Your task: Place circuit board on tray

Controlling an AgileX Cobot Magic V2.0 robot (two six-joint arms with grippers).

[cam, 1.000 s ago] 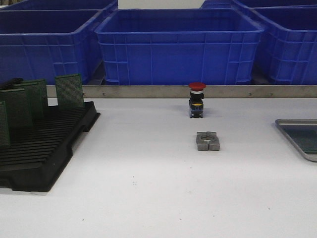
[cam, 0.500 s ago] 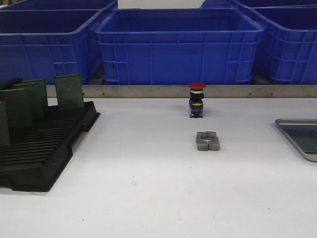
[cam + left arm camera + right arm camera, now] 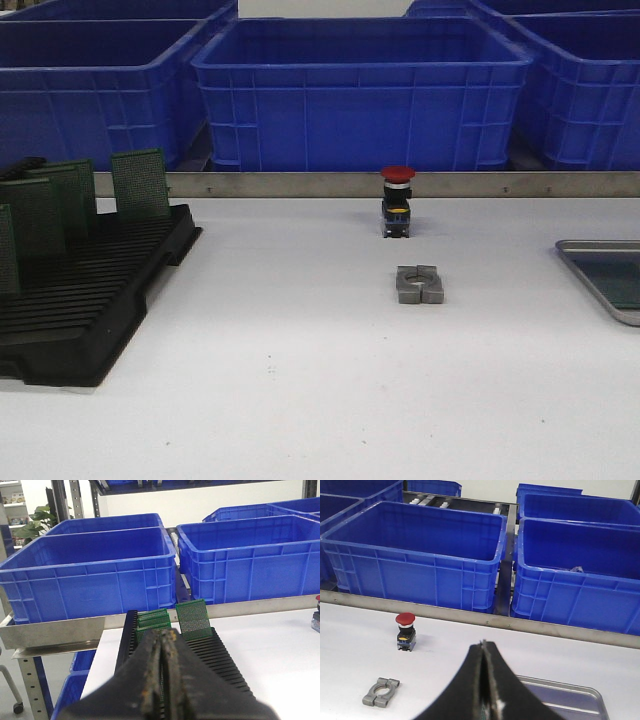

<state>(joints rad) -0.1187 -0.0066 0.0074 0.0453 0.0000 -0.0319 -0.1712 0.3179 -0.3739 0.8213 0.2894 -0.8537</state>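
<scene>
1. Green perforated circuit boards (image 3: 139,182) stand upright in the black slotted rack (image 3: 90,330), left of frame.
2. Shallow metal tray (image 3: 585,268) at right edge shows a dark green patch inside; board or reflection, I cannot tell.
3. Left gripper (image 3: 162,639) and right gripper (image 3: 483,647) both pressed closed, empty.
4. Stage undeterminable from this.

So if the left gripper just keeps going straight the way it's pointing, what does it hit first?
Probably the upright circuit boards in the black slotted rack just beyond the shut left gripper; depth is hard to judge.
</scene>
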